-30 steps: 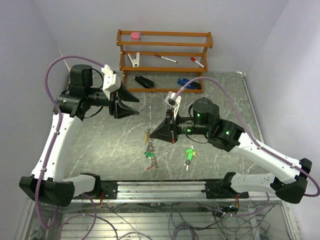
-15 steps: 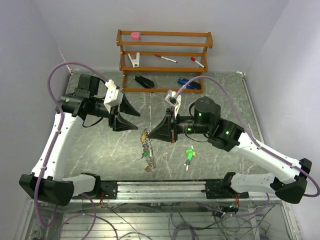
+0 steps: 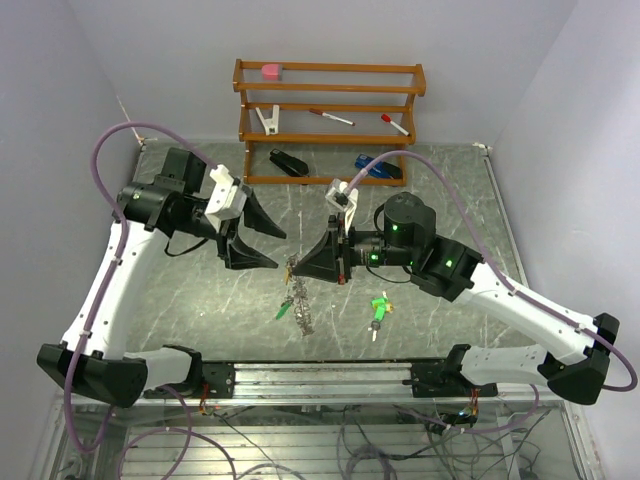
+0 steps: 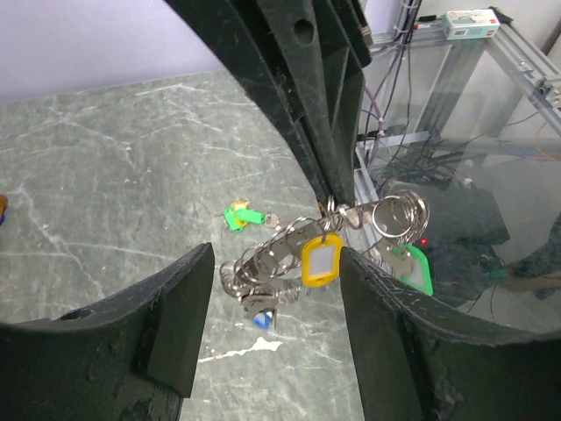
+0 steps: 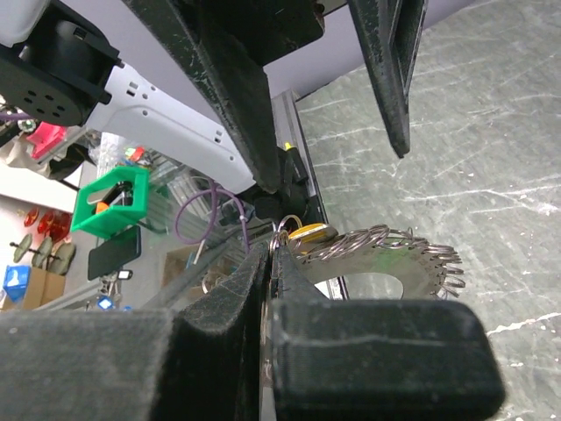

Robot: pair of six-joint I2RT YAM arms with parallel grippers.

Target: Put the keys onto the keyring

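Keyring (image 3: 298, 292) (pinched in right jaws) hangs higher now; left jaws closer.

The wooden rack (image 3: 330, 120) stands at the far edge of the table. In front of the rack's centre, the right gripper (image 3: 296, 268) is clamped on the keyring (image 3: 298, 298), which hangs down from its tip. In front of the rack's left end, the left gripper (image 3: 279, 249) has its 2 fingers spread apart. 1 green key (image 3: 379, 308) lies on the table in front of the rack's right half.
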